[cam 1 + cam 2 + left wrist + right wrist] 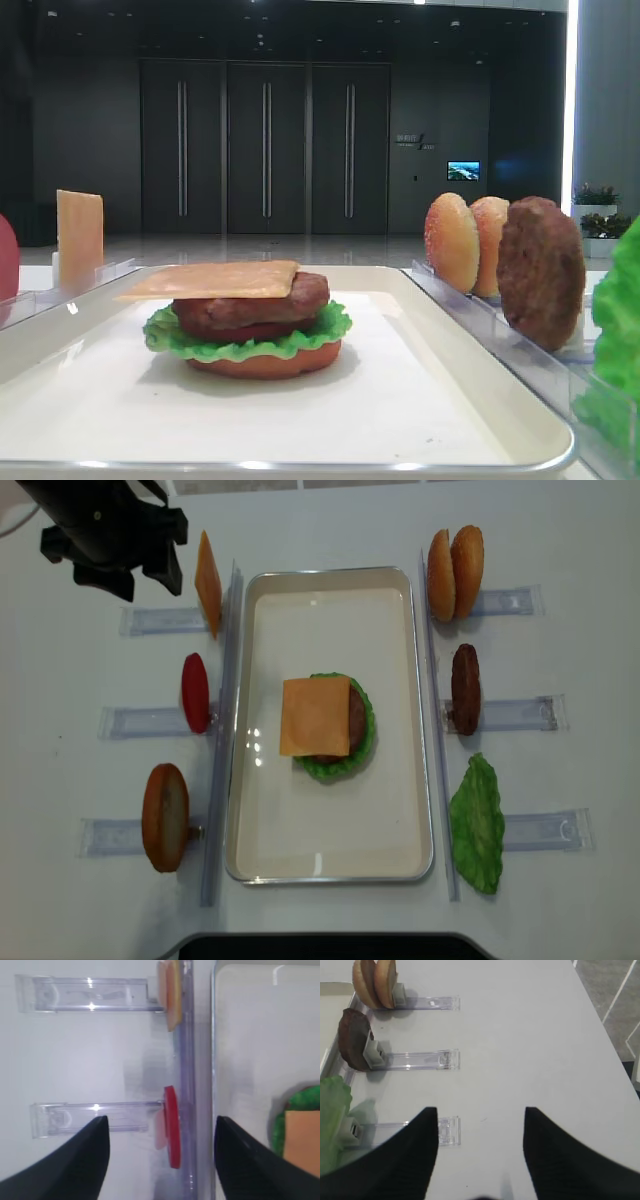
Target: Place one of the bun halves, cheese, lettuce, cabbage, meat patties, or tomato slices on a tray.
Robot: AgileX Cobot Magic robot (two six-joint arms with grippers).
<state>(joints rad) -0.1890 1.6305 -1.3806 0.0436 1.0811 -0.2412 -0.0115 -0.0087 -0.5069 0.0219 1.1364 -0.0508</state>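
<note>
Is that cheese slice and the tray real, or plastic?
The cheese looks like stiff plastic or foam: it lies perfectly flat, overhanging the patty without drooping. The tray seems glossy plastic or enamel, since its rim reflects light.

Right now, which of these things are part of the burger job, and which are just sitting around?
Part of the job:
tray
cheese on the stack
lettuce
meat patty
bun halves
tomato slice
left pincer, open

Just sitting around:
clear plastic racks
dark doors behind
</note>
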